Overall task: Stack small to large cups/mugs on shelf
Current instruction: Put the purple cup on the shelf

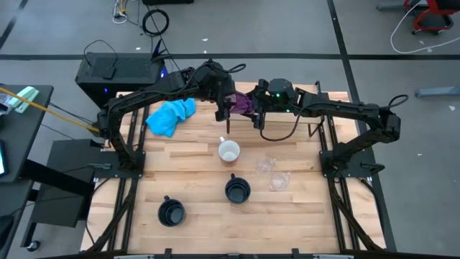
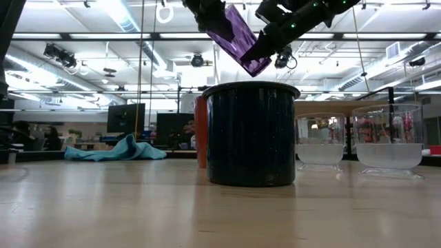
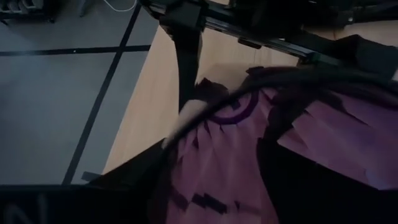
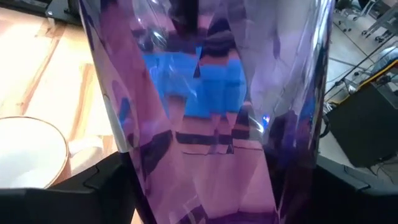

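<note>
- The purple tumbler [image 1: 243,103] hangs tilted in the air above the table's 12 o'clock edge, between both arms; the right gripper [image 1: 253,105] clasps it at 3 o'clock, its fingers [image 4: 93,180] on either side of its body
- The left gripper [image 1: 228,108] is at its 9 o'clock side; its jaws are opening
- White-inside mug [image 1: 228,152] at 6 o'clock on the table; black mugs [image 1: 237,190] further at 6 and 7 o'clock; clear cups [image 1: 266,165] at 5 o'clock; blue cloth [image 1: 171,116] at 9 o'clock

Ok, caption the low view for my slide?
Both grippers meet at the tilted purple tumbler high above a black mug and two clear cups.
</note>
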